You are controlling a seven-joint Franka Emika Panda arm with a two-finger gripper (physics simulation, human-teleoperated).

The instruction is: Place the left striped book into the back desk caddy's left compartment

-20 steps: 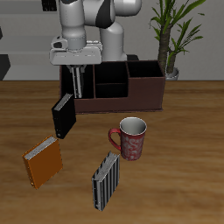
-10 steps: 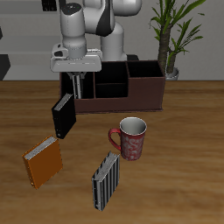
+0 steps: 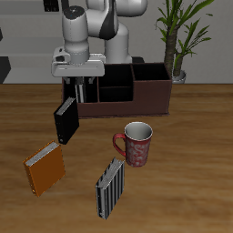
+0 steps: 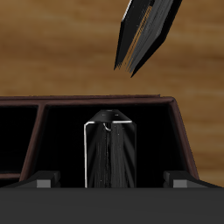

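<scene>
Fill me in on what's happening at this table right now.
The Franka arm's gripper hangs over the caddy at the back of the table. A striped book stands upright in the caddy's end compartment, under the gripper. The fingers sit wide of the book, not touching it, so it looks released. On the table in front are a black book, an orange book, a mug and a paler striped book.
</scene>
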